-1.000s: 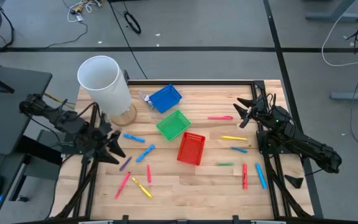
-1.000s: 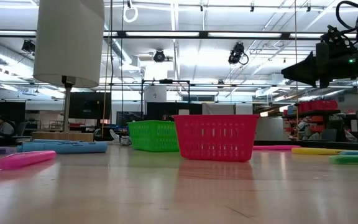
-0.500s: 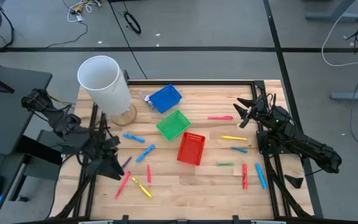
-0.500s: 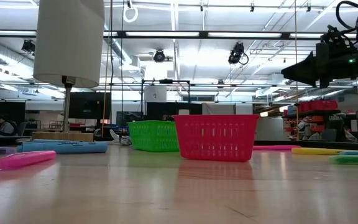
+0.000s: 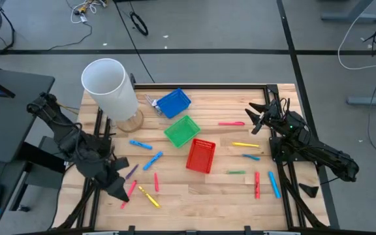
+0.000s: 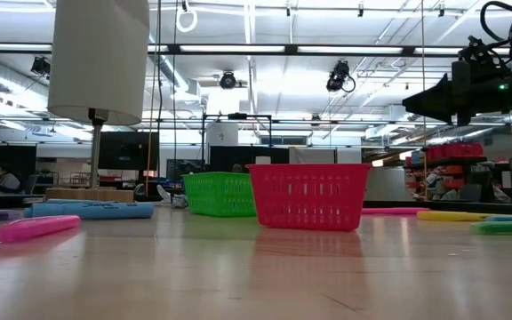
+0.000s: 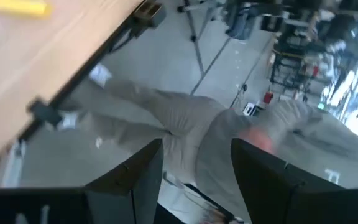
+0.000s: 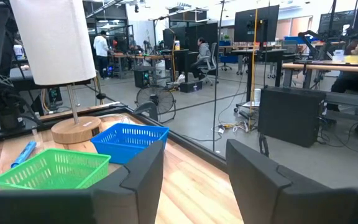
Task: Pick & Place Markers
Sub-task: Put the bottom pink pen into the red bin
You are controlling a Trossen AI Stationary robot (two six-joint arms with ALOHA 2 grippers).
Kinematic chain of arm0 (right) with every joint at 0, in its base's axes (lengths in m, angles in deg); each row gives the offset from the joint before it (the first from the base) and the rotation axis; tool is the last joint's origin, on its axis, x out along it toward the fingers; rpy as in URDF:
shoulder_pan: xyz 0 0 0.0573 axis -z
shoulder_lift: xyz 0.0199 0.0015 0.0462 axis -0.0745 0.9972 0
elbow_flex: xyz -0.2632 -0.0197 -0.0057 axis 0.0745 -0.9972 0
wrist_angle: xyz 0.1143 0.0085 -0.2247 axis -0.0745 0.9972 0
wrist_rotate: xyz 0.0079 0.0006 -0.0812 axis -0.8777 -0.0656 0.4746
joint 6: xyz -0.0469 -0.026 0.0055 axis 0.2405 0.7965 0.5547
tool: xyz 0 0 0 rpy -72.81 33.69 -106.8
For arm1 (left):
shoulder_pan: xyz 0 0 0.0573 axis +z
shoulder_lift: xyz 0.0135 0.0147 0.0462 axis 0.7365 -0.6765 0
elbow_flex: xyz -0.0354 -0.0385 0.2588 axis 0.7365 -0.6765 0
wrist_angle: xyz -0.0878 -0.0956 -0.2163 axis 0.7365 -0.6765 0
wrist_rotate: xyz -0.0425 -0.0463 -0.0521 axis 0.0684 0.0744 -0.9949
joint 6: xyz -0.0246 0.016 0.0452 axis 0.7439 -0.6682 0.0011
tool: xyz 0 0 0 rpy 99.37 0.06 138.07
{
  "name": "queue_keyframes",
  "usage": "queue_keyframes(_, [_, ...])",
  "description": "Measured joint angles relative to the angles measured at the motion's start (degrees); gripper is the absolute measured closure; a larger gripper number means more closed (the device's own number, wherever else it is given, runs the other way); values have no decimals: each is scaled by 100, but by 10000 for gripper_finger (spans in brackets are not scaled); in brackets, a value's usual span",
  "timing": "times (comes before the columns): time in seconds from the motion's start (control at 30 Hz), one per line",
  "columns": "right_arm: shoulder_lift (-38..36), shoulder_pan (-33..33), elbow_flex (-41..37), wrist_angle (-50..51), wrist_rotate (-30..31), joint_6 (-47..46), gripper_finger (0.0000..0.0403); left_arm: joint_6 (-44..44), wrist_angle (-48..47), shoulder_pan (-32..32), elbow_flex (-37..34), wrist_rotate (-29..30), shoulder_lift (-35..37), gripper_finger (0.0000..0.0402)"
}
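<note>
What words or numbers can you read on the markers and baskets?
None can be read.
The blue marker in the low view has dark print along its side, but it is too small and blurred to read.
The red basket, green basket and blue basket show no writing.
The white paper towel roll shows none either.

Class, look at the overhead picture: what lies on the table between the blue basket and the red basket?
In the high view, the green basket lies between the blue basket and the red basket, forming a diagonal row. Its corners nearly meet both neighbours; whether they touch is unclear.
</note>
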Motion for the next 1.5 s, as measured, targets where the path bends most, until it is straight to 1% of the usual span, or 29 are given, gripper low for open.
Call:
queue_keyframes(0.17, [2, 0, 0, -1, 0, 2, 227, 1086, 0, -329, 0, -3, -246, 205])
queue_keyframes(0.4, [1, 0, 0, 0, 0, 0, 227, 2002, -131, -725, 0, 58, -642, 205])
queue_keyframes(0.53, [2, 2, 0, 0, 0, 0, 227, 2305, -349, -920, 0, 60, -876, 205])
queue_keyframes(0.7, [1, 0, 0, -2, 0, 1, 227, 2355, -854, -1163, 0, 56, -1118, 205])
queue_keyframes(1.0, [2, 1, 0, -1, 0, 0, 227, 2355, -2492, -1390, 0, 6, -1221, 205])
queue_keyframes(1.07, [0, 0, 0, -1, 0, 0, 227, 2355, -2731, -1402, 0, 8, -1220, 205])
queue_keyframes(1.23, [0, 0, 0, -2, 0, 0, 227, 2351, -3017, -1402, 0, 24, -1219, 205])
queue_keyframes(1.4, [1, 1, 0, 0, -2, 1, 227, 2352, -3080, -1402, 0, 243, -1219, 205])
queue_keyframes(1.5, [1, 1, 0, -2, 0, 1, 227, 2351, -3077, -1397, 0, 166, -1219, 205])
